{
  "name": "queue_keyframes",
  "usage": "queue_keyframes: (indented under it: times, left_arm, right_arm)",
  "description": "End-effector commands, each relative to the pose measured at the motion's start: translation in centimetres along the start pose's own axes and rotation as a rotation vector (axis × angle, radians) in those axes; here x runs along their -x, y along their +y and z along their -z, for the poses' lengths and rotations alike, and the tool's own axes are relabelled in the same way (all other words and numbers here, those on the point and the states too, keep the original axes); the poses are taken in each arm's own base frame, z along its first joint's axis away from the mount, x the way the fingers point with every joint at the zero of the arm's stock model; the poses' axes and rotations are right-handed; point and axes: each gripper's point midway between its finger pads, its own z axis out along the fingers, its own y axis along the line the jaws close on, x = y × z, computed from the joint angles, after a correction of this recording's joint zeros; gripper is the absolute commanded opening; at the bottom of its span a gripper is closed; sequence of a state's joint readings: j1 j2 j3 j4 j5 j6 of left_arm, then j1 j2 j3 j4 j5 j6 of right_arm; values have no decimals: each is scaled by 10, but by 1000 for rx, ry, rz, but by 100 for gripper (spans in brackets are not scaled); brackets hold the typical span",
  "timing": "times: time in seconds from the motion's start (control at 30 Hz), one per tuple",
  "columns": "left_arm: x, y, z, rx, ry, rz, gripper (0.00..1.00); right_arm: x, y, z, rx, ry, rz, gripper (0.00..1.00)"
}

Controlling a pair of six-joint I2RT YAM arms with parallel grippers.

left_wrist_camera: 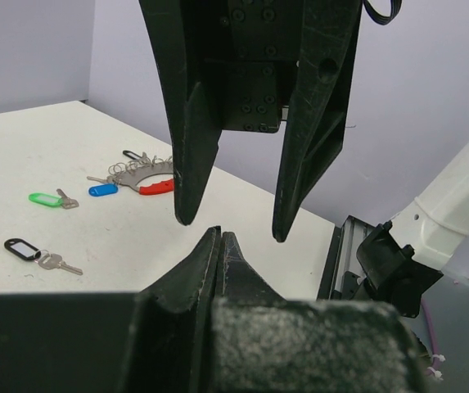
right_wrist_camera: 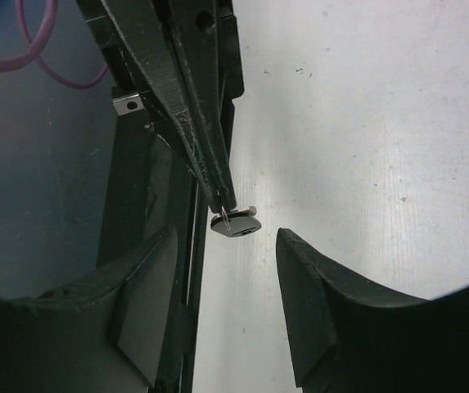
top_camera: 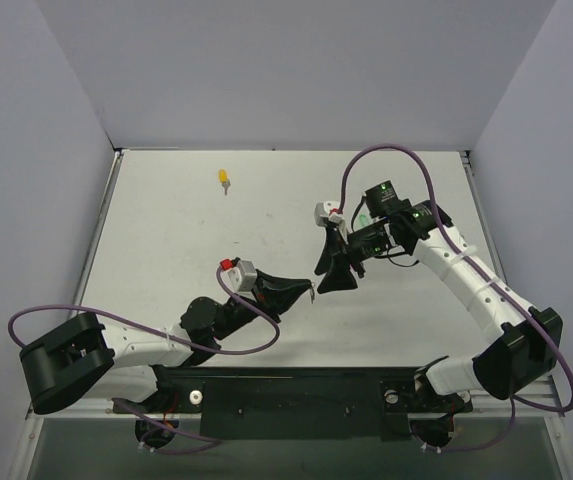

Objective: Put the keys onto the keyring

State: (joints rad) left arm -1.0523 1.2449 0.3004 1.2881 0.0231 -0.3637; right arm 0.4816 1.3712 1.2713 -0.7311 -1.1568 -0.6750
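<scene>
**Counter and arms.** A white counter (top_camera: 166,250) is shown from above and from both wrists. The left arm (top_camera: 136,345) is seen reaching in from the near left and the right arm (top_camera: 466,280) from the near right. The two sets of fingers are shown close together above the middle of the counter.

**Right fingers** (right_wrist_camera: 320,303). These are spread wide, and nothing is gripped by them. In the left wrist view they are seen pointing downward, with their tips just above the tips of the left fingers.

**Left fingers** (left_wrist_camera: 205,262). These are pressed together, and a small dark-headed key (right_wrist_camera: 236,223) is pinched at their very tips. The key is held just short of the gap between the spread right fingers. No contact with either right finger can be seen.

**Keyring** (left_wrist_camera: 154,187). A red loop with a cluster of silver metal pieces is laid flat on the counter. It is well apart from both sets of fingers, beyond the left fingertips and to their left.

**Tagged items near the keyring.**
- A blue tag (left_wrist_camera: 101,190) is placed just beside the keyring, on the side away from the fingers.
- A green-tagged key (left_wrist_camera: 46,199) is placed further out on that same side.
- A black-outlined key tag (left_wrist_camera: 21,248) with a silver key (left_wrist_camera: 58,264) beside it lies nearer the left fingers than the keyring does. It is still well to their left.

**Yellow-headed key** (top_camera: 225,179). This key is shown alone on the far part of the counter, well apart from all the fingers.
</scene>
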Motion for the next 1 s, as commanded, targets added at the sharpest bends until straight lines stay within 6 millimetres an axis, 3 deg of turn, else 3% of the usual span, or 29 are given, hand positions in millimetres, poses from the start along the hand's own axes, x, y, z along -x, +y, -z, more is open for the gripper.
queue_keyframes:
  times: [0.0, 0.97]
  left_arm:
    - [74, -33, -10, -125, -271, 0, 0]
    - [73, -40, -12, -161, -268, 11, 0]
  right_arm:
    - [-5, 18, -5, 104, -8, 67, 46]
    - [-10, 25, -9, 164, -8, 106, 15]
